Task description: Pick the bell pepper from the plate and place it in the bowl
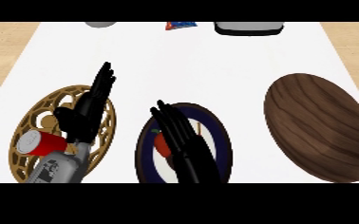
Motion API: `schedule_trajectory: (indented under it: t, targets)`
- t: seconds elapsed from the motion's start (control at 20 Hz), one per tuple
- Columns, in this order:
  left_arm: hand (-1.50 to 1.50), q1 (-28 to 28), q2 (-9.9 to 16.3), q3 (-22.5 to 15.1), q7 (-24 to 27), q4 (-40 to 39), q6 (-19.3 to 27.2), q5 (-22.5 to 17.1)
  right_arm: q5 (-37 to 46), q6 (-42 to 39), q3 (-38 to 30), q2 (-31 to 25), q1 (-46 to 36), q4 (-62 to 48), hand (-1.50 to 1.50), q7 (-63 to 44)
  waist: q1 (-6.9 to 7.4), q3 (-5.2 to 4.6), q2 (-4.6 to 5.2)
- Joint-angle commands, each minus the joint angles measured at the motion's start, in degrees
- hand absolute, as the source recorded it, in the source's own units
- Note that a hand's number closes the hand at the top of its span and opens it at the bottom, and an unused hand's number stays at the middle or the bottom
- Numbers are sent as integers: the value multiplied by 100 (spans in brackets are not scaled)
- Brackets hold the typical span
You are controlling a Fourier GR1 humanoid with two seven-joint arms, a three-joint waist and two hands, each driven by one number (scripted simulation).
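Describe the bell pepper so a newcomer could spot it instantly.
On the white counter, find the dark blue plate at bottom centre. The bell pepper sits on its left side, beside the right hand: the only red thing there, with a green stem.

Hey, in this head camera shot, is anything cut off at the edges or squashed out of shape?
In the head view, the round wooden bowl looks like a tilted oval, running off the right edge; the plate is stretched tall; the right hand hides most of the bell pepper; three items are cropped at the top.
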State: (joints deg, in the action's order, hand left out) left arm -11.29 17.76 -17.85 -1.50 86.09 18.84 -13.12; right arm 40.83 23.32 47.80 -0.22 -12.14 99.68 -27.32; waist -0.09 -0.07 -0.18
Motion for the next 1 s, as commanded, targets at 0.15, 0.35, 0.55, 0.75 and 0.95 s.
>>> schedule_trajectory:
  t: [0.15, 0.35, 0.55, 0.75, 0.95]
  targets:
    - [0, 42, -41, 70, -132, 77, -108, 54, -364, -1082, -142, 22, -871, -210, -150, -1787, 72, 3, 16]
    - [0, -14, -248, 133, 180, -332, -239, 184, -519, -1163, -39, 22, -776, -580, -150, -1849, 22, 4, 25]
    - [0, -74, -493, 118, -109, -75, -86, 501, -755, -1119, -42, 22, -997, -888, -150, -1875, 32, 7, 19]
    - [0, 160, -243, 575, -147, 132, -647, 369, -776, -1319, -401, 22, -394, -867, -150, -1009, 20, 7, 16]
    - [0, 85, -576, 385, -425, 324, -324, 704, -1085, -899, -206, 22, -482, -1098, -150, -644, 36, 8, 18]
